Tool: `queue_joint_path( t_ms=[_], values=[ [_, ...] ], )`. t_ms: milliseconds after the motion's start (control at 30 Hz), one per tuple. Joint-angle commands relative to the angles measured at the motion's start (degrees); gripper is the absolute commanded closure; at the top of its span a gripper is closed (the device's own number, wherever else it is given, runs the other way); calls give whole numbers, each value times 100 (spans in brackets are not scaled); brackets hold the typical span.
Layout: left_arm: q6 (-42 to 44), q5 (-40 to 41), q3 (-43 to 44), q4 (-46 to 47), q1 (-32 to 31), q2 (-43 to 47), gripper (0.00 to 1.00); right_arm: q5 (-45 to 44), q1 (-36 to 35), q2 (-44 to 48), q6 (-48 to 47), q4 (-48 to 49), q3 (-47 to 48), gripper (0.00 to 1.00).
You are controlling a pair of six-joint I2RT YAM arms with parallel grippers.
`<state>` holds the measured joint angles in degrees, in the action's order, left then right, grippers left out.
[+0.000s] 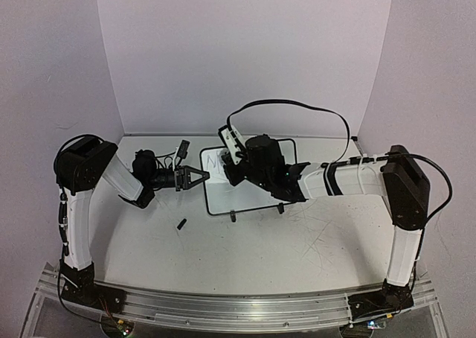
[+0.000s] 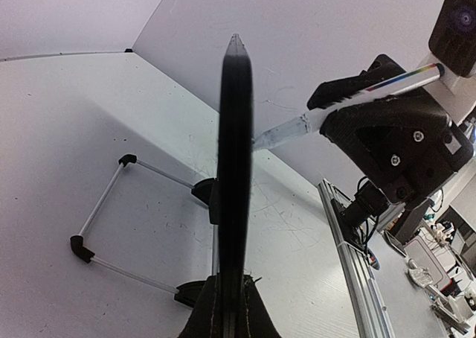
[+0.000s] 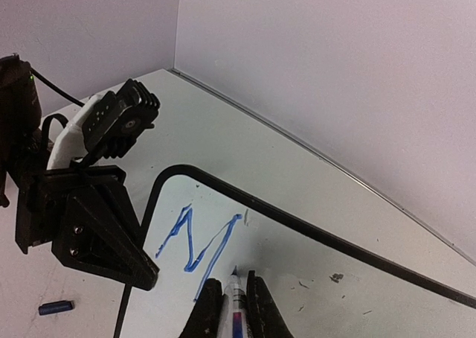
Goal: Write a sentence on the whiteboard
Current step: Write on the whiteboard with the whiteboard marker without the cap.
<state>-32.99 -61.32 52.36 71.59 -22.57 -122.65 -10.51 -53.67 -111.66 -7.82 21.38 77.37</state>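
Note:
The whiteboard point(image 1: 242, 198) rests on the table in the middle, propped on its wire stand point(image 2: 111, 196). My left gripper point(image 1: 199, 176) is shut on its left edge; the left wrist view shows the black frame point(image 2: 235, 152) edge-on, running up from the pinched jaws point(image 2: 232, 312). My right gripper point(image 3: 232, 299) is shut on a marker point(image 3: 236, 308), with its tip touching the board surface point(image 3: 312, 278). Of the sentence, only a blue "M" point(image 3: 195, 237) shows, just left of the tip. The right gripper point(image 2: 387, 126) and marker point(image 2: 327, 113) also show in the left wrist view.
A small blue marker cap point(image 3: 56, 307) lies on the table left of the board, also visible as a dark speck point(image 1: 181, 223). A flat backdrop wall stands behind the board. The arms' metal rail point(image 2: 349, 241) runs along the near edge.

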Motion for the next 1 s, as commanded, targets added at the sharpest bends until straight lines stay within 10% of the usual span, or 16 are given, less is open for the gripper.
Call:
queue_joint_path(
  t_ms=[0,967],
  values=[
    [2,-135,-2,-22,7,180,100,14,-7,27,75,-1,-95,100],
    [3,-146,-8,-23,2,180,100,-746,52,-58,-79,244,250,100]
  ],
)
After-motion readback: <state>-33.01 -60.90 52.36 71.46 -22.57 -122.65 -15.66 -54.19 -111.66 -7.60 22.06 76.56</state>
